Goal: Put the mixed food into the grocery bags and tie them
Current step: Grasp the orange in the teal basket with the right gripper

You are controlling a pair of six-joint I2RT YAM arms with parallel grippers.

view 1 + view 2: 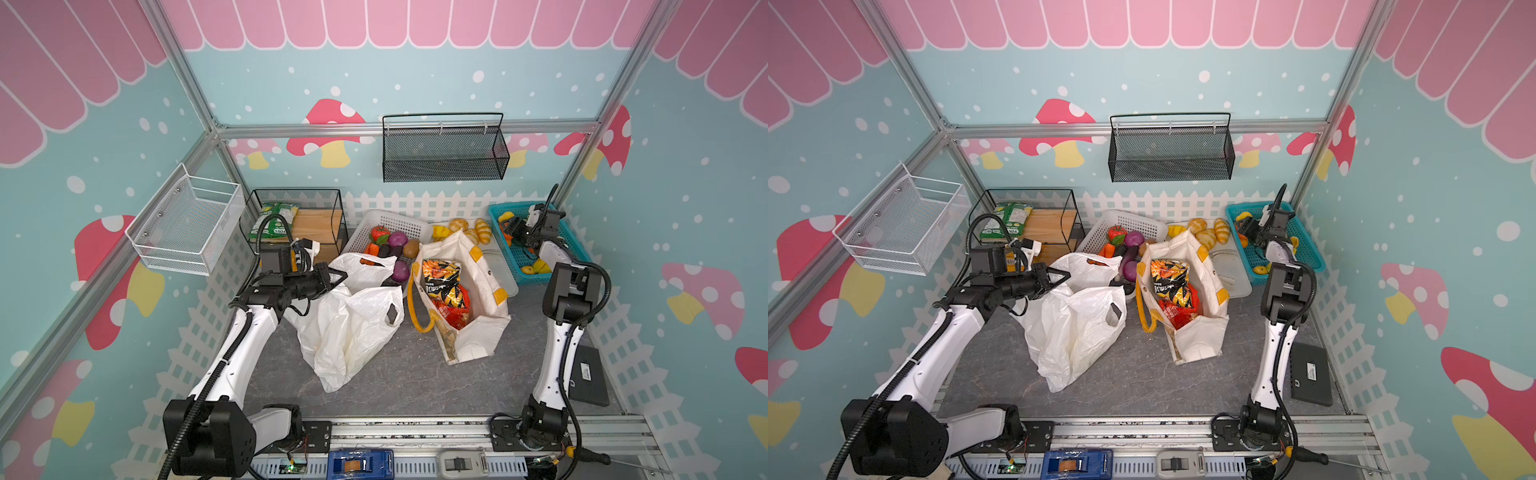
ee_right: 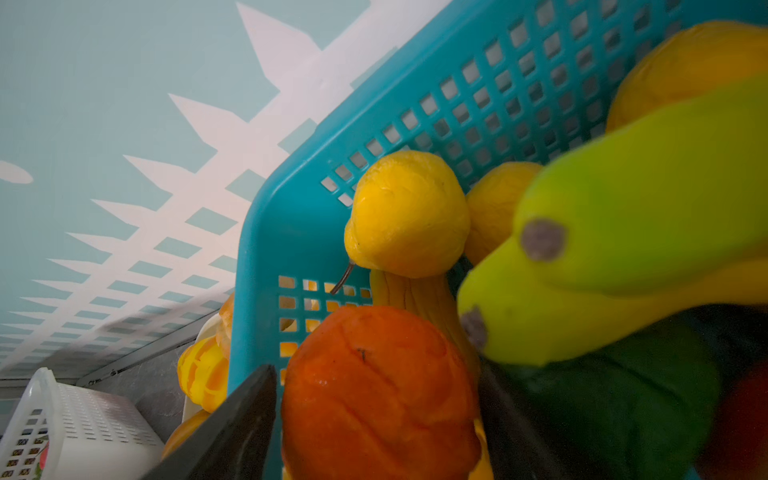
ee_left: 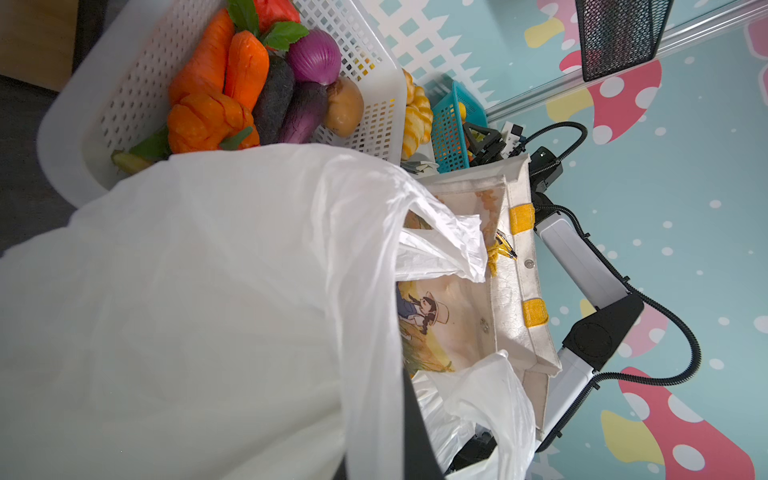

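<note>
The white plastic carrier bag [image 1: 349, 332] [image 1: 1071, 332] lies slumped left of centre, and in the left wrist view it [image 3: 208, 291] fills the lower left of the frame. My left gripper [image 1: 341, 275] [image 1: 1064, 274] is shut on its upper rim; one dark finger [image 3: 417, 432] shows beside the film. To its right stands the cream tote [image 1: 486, 316] [image 1: 1208, 332], which holds a yellow-and-dark snack packet [image 1: 442, 278] and a red packet [image 1: 451, 313]. My right gripper [image 1: 509, 228] [image 2: 376, 370] is down in the blue basket [image 2: 299, 208], open, with an orange toy fruit [image 2: 374, 407] between its fingers and a gap on one side.
A yellow pear [image 2: 407, 212] and a banana [image 2: 623, 228] lie by the orange fruit. A white basket [image 1: 399, 222] of vegetables stands behind the bags, with bread rolls [image 1: 482, 230] on a tray beside it. At the back left is a black wire crate [image 1: 291, 195] with green packets, and at the front right a black box [image 1: 588, 378].
</note>
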